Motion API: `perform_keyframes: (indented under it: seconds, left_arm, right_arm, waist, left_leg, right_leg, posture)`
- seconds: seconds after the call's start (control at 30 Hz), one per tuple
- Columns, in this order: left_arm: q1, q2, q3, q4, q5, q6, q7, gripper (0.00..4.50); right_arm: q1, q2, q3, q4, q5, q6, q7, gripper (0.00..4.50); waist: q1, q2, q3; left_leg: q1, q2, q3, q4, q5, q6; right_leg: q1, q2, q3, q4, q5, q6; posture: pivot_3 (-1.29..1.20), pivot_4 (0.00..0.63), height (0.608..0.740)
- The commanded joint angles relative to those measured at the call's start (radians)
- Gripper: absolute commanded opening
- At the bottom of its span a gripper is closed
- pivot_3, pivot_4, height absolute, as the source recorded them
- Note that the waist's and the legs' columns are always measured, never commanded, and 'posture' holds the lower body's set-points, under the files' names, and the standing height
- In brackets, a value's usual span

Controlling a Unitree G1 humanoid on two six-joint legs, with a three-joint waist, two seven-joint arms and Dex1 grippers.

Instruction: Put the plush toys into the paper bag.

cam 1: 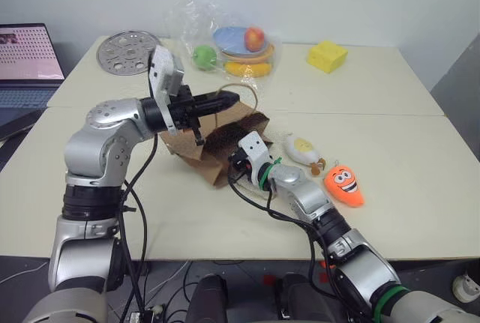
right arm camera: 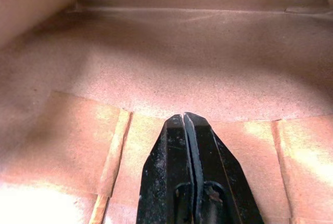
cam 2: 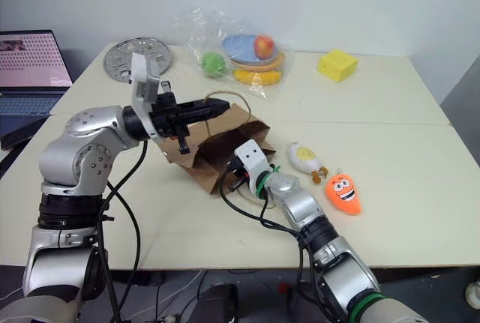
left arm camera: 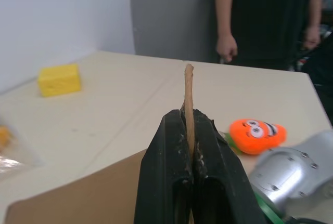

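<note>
Left end effector (cam 1: 225, 100) clamped on the bag (cam 1: 225, 139) handle (left arm camera: 189, 94), holding it up off the desk (cam 1: 405, 180). Right end effector (right arm camera: 187, 122) pinched together, empty, pushed inside the bag mouth, paper floor just beneath. White toy (cam 1: 303, 149) and carrot (cam 1: 344, 185) lying on the desk just right of the right end effector, outside the bag.

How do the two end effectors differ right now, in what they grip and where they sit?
The left end effector is shut on the paper bag's handle, lifted above the bag; the right end effector is shut on nothing and reaches inside the paper bag. The left points roughly level, the right slants down into the opening. Both are closed, and both work on the bag, not the plush toys.
</note>
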Motion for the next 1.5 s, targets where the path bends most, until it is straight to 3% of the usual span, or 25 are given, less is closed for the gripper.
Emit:
perform_keyframes:
  seconds: [0.03,0.43,0.7,0.97,1.13,1.23,1.4,1.5]
  left_arm:
    - [-0.057,-0.015,0.054,0.006,-0.016,-0.036,0.045,0.00]
    - [-0.180,-0.076,0.205,0.057,-0.161,0.013,0.188,0.00]
    - [-0.028,-0.023,0.083,0.021,-0.066,-0.038,0.062,0.00]
    - [0.040,-0.015,0.048,-0.016,-0.093,0.015,0.007,0.00]
    - [0.045,-0.012,0.028,-0.021,-0.088,0.032,-0.019,0.00]
    - [0.042,-0.018,0.024,-0.009,-0.088,0.032,-0.024,0.00]
    - [0.032,-0.026,0.012,0.012,-0.077,0.024,-0.033,0.00]
    - [0.032,-0.022,0.007,0.014,-0.081,0.028,-0.043,0.00]
  right_arm:
    - [0.008,0.010,-0.011,0.046,-0.043,0.010,-0.032,0.04]
    - [0.029,0.018,-0.005,0.040,-0.096,0.022,0.001,0.04]
    - [0.021,0.011,-0.045,0.006,-0.078,0.020,0.020,0.04]
    - [0.076,0.002,-0.140,-0.241,0.070,0.022,0.133,0.04]
    - [0.168,-0.145,-0.226,-0.678,0.211,0.239,0.183,0.04]
    - [0.246,-0.262,-0.315,-0.918,0.313,0.380,0.188,0.58]
    - [0.467,-0.447,-0.548,-1.160,0.412,0.488,0.178,2.32]
    - [0.536,-0.490,-0.609,-1.203,0.452,0.522,0.156,3.39]
  waist:
    - [0.000,0.000,0.000]
    - [-0.001,0.000,0.000]
    - [-0.001,0.000,0.000]
    - [0.001,0.000,0.000]
    - [0.004,0.000,0.000]
    - [0.008,0.000,0.000]
    - [0.006,0.000,0.000]
    - [0.002,0.000,0.000]
  left_leg:
    - [0.000,0.000,0.000,0.000,0.000,0.000]
    - [0.001,0.000,0.000,0.000,0.000,0.000]
    - [0.001,0.000,0.000,0.000,0.000,0.000]
    - [-0.001,-0.001,0.001,0.000,0.000,0.000]
    - [-0.001,0.000,-0.001,-0.001,0.000,0.000]
    - [-0.001,-0.001,-0.001,-0.002,-0.001,-0.001]
    - [-0.001,-0.001,0.000,-0.002,-0.001,-0.001]
    - [-0.001,-0.001,0.000,-0.001,-0.001,-0.001]
  right_leg:
    - [0.000,0.000,0.000,0.000,0.000,0.000]
    - [0.001,0.000,0.000,0.000,0.001,0.001]
    - [0.001,0.000,0.000,0.000,0.001,0.001]
    - [0.001,-0.001,0.000,-0.001,0.001,0.001]
    - [0.000,-0.001,-0.001,-0.001,0.001,0.001]
    - [0.000,-0.002,-0.001,-0.002,0.000,0.001]
    - [0.001,-0.002,-0.001,-0.003,0.000,0.000]
    - [0.001,-0.001,-0.001,-0.003,-0.001,0.000]
  posture:
    - [0.00,0.150,0.740]
    - [0.00,0.150,0.740]
    - [0.00,0.150,0.740]
    - [0.00,0.150,0.740]
    - [0.00,0.150,0.740]
    - [0.00,0.150,0.740]
    - [0.00,0.150,0.740]
    - [0.00,0.150,0.740]
